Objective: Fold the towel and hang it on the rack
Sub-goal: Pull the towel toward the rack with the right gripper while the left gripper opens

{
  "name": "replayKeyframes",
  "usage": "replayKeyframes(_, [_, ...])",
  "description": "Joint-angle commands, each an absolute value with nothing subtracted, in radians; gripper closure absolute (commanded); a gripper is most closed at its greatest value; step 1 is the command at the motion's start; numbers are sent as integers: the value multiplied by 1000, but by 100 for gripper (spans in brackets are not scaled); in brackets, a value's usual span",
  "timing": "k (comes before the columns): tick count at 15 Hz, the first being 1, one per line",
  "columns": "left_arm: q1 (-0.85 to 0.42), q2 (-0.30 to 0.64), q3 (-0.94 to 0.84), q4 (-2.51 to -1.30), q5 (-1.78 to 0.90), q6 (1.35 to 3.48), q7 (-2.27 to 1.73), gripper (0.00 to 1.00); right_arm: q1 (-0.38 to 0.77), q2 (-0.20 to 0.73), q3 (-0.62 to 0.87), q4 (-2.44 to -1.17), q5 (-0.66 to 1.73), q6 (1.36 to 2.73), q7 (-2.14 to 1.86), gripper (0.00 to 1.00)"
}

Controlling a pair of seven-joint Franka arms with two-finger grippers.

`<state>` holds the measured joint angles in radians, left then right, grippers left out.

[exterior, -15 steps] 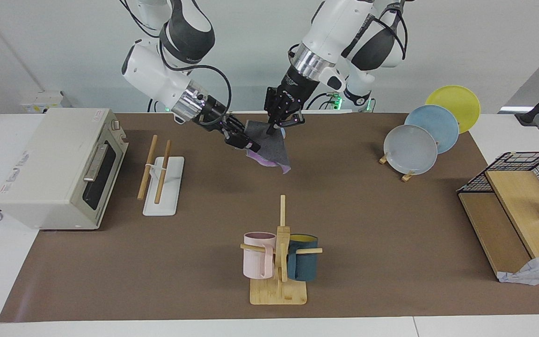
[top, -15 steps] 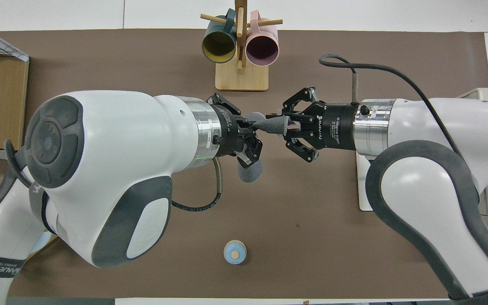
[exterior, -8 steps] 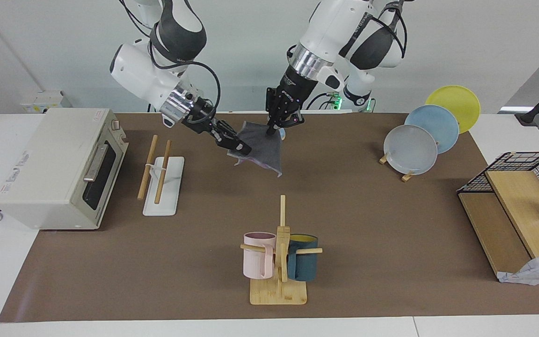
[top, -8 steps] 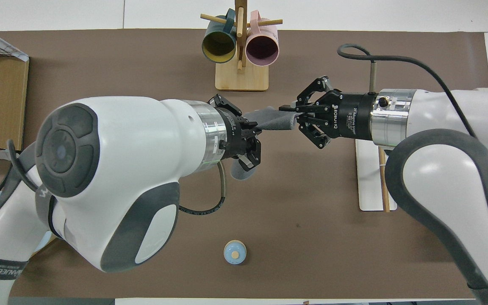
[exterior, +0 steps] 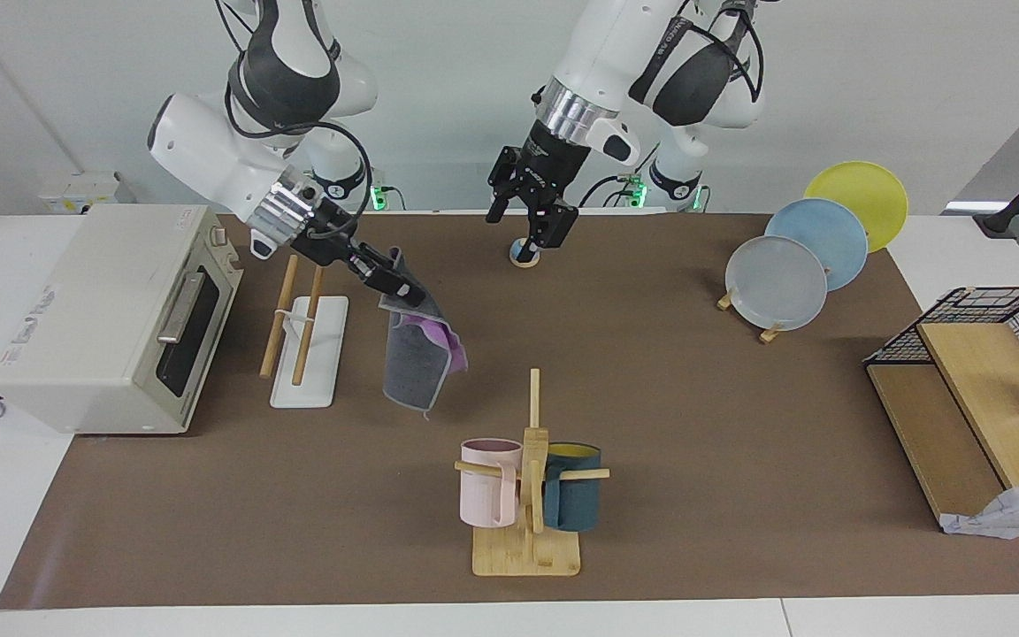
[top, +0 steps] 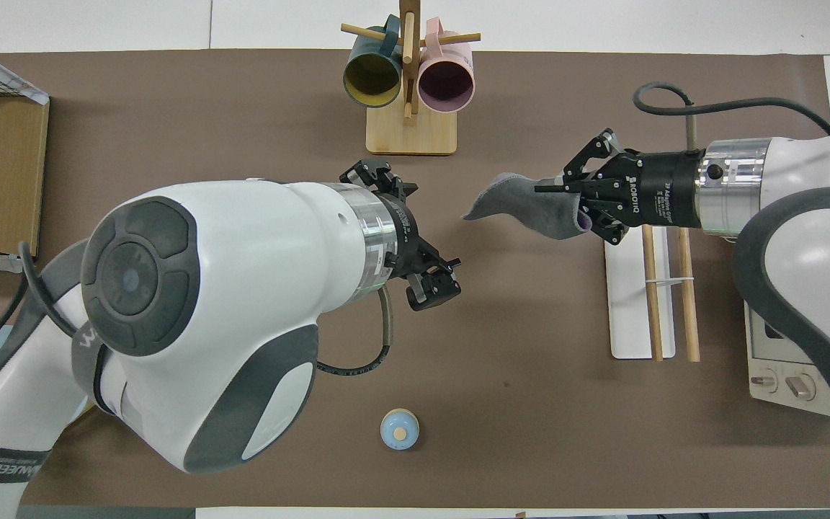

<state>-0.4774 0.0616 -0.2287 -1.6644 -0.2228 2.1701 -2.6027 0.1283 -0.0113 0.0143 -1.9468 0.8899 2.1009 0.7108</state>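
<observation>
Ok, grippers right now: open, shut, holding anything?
Left gripper: open, empty, raised above the table.
Right gripper: shut on the towel, which hangs beside the rack.

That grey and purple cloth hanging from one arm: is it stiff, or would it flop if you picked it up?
Probably floppy: the towel hangs limp from the right tool, pinched at its top edge only. It looks light, since that small pinch carries it. It likely drapes well: its lower part folds over, showing purple.
</observation>
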Motion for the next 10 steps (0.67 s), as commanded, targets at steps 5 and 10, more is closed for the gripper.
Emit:
replayKeyframes(5, [-348,-5,-216,-1790,-210,2181,-2324,0,-24,-87,20,-2097,775,1999,439,100])
replayKeyframes(10, [-220,-18,-216,-1839,-215,2177,-1989,0,-116,-110,20,-2140,594,1936,188,100])
